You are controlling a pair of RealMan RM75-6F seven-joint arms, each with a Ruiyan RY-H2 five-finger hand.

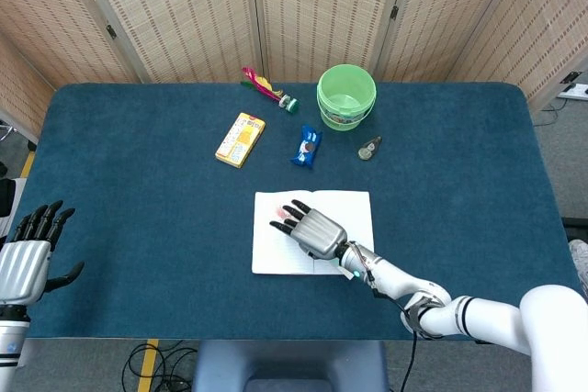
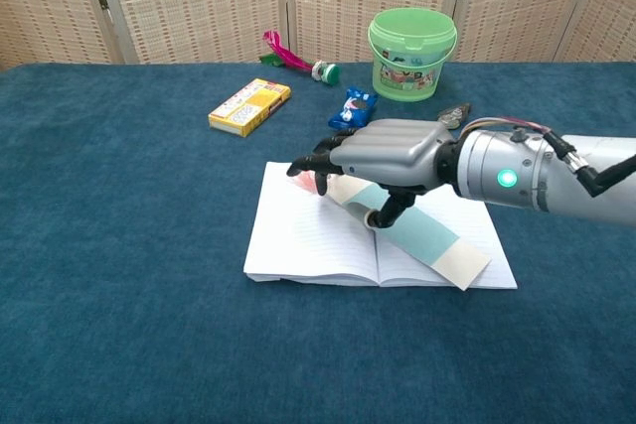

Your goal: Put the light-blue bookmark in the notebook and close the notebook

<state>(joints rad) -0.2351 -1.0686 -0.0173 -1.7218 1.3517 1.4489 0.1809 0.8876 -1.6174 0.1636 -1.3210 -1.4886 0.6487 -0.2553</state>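
The white notebook [image 1: 269,259] [image 2: 298,240] lies open at the table's near middle. Across its fold, the light-blue bookmark [image 2: 427,237] rests slantwise, its pale end sticking out over the right page's front edge. My right hand [image 1: 310,229] [image 2: 388,156] reaches over the notebook from the right, palm down, fingers spread. It covers the bookmark's upper end and the red tassel, and the thumb comes down on the bookmark near the fold. It holds nothing. My left hand [image 1: 28,259] hovers off the table's near left corner, fingers apart and empty.
Behind the notebook stand a green bucket [image 1: 346,95] [image 2: 412,52], a blue packet [image 1: 307,146] [image 2: 353,111], a yellow box [image 1: 240,139] [image 2: 249,106], a small metal item [image 1: 368,148] and a pink feathered toy [image 1: 265,87].
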